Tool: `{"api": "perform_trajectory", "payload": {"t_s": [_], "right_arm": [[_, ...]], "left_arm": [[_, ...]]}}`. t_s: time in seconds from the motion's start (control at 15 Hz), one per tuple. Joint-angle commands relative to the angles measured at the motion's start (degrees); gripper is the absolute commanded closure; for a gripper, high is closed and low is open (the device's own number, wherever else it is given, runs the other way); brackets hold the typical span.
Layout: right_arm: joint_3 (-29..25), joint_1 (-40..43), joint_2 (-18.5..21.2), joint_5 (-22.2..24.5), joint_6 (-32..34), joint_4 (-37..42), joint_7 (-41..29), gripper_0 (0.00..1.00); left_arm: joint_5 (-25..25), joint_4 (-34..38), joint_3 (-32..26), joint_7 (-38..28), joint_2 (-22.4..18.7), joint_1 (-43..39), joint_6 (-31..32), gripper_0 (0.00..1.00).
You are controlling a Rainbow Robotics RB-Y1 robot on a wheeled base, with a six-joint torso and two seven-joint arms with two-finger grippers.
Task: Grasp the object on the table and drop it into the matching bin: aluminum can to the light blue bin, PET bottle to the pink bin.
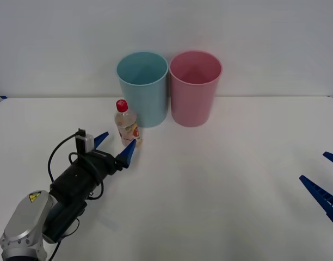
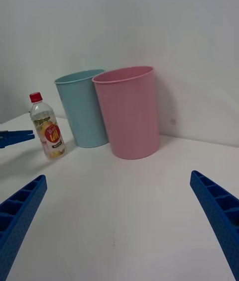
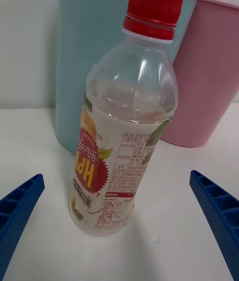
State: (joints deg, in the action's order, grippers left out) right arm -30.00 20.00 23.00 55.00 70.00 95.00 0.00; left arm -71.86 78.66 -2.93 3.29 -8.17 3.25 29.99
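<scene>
Upright, PET bottle point(image 1: 127, 124) just beyond left gripper point(image 1: 115, 144), fingers spread, not touching.

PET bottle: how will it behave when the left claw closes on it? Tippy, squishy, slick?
The PET bottle stands upright, tall over a narrow base, so an off-centre nudge from the open left claw could tip it. Its thin clear wall may flex. The glossy label could be slick, and it looks partly empty, so probably light.
</scene>
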Motion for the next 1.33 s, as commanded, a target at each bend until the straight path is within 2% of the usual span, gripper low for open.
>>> {"api": "perform_trajectory", "payload": {"t_s": [0.07,0.8,1.07,1.13,1.2,1.27,1.33], "right_arm": [[0.00,0.00,0.00,0.00,0.00,0.00,0.00,0.00],[0.00,0.00,0.00,0.00,0.00,0.00,0.00,0.00],[0.00,0.00,0.00,0.00,0.00,0.00,0.00,0.00],[0.00,0.00,0.00,0.00,0.00,0.00,0.00,0.00],[0.00,0.00,0.00,0.00,0.00,0.00,0.00,0.00],[0.00,0.00,0.00,0.00,0.00,0.00,0.00,0.00],[0.00,0.00,0.00,0.00,0.00,0.00,0.00,0.00]], "left_arm": [[-0.82,-2.20,-0.06,0.49,1.22,2.28,-0.72,0.00],[-1.79,-17.05,-2.08,3.48,2.45,15.47,-1.16,0.00],[-1.79,-17.49,-2.08,3.57,2.54,15.99,-1.25,0.00],[-1.70,-17.49,-2.08,3.66,2.54,15.99,-1.16,0.21],[-1.70,-17.49,-2.08,3.66,2.54,15.99,-1.16,0.62],[-1.70,-17.49,-2.08,3.66,2.54,15.91,-1.25,0.91],[-1.70,-17.49,-2.17,3.74,2.54,15.91,-1.25,1.00]]}}
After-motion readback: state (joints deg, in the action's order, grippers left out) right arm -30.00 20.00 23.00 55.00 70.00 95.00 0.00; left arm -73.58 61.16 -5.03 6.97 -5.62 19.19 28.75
